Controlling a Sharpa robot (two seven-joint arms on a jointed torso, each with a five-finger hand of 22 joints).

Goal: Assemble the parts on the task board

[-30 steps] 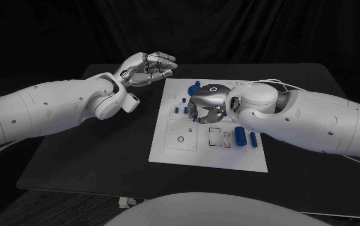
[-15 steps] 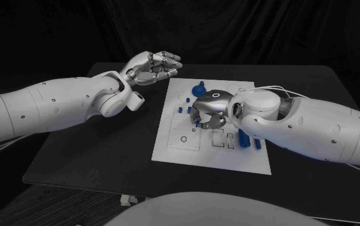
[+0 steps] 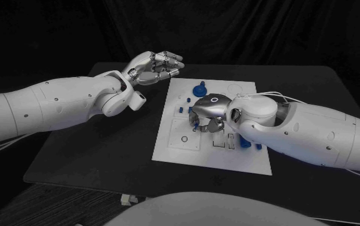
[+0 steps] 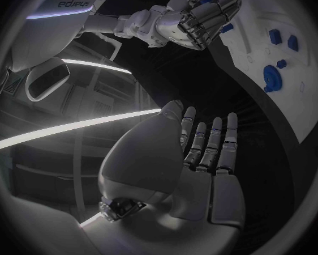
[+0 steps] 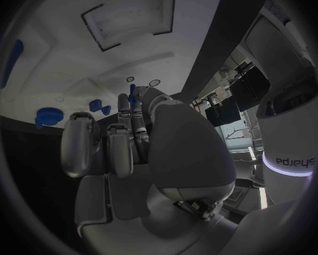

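The white task board (image 3: pixel 174 148) lies in the middle of the black table. My right hand (image 3: pixel 208 112) hovers low over its centre with the fingers curled down, pinching a small blue part (image 5: pixel 133 90) at the fingertips above two small round holes. A round blue knob (image 3: pixel 200 88) stands at the board's far edge. Small blue pieces (image 3: pixel 181 104) stand near its left side, and long blue pieces (image 3: pixel 242 142) lie beside my right wrist. My left hand (image 3: pixel 154 67) hangs above the table off the board's far left corner, fingers curled in, holding nothing.
Rectangular recesses (image 3: pixel 219 140) and an oval slot (image 3: pixel 183 139) mark the board's near half. Bare black table (image 3: pixel 98 148) stretches left of the board under my left arm. A dark curtain closes the back.
My right hand has slid toward the near side of the board, carrying the small blue part. The left hand has stayed nearly still.
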